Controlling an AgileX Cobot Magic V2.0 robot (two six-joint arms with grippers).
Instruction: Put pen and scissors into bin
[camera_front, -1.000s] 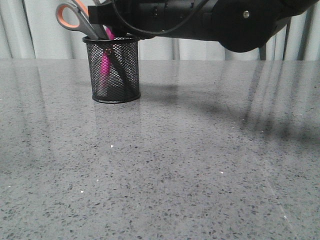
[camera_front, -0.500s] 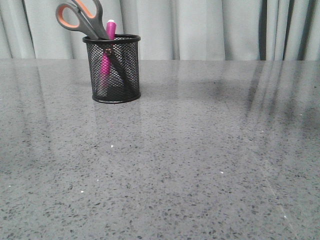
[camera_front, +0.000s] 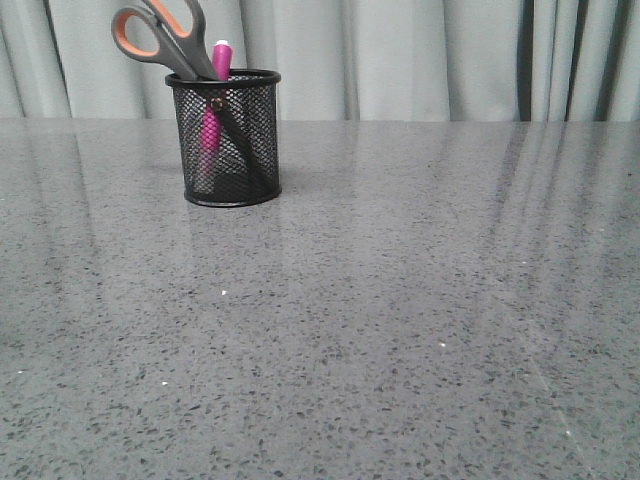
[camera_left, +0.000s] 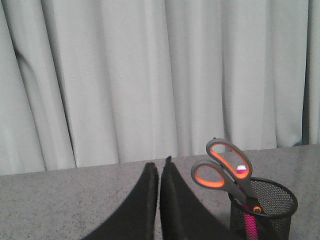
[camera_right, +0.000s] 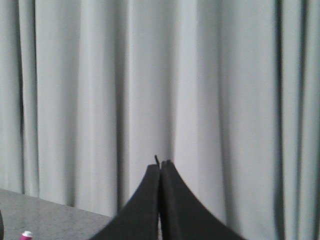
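Note:
The black mesh bin (camera_front: 229, 138) stands on the grey table at the back left. Inside it stands the magenta pen (camera_front: 213, 115), its whitish cap end poking above the rim. The scissors (camera_front: 160, 35) also rest in the bin, blades down, grey and orange handles leaning out to the left. Neither arm appears in the front view. In the left wrist view my left gripper (camera_left: 159, 168) is shut and empty, off to one side of the bin (camera_left: 265, 205), scissors (camera_left: 225, 167) and pen (camera_left: 248, 225). My right gripper (camera_right: 160, 166) is shut and empty, facing the curtain; the pen's cap (camera_right: 26, 235) shows at the frame edge.
A speckled grey tabletop (camera_front: 380, 320) stretches across the front view. Pale grey curtains (camera_front: 400, 50) hang behind the table's far edge.
A dark arm that filled the top of the front view several seconds ago has withdrawn out of sight. Bin, pen and scissors have stayed still.

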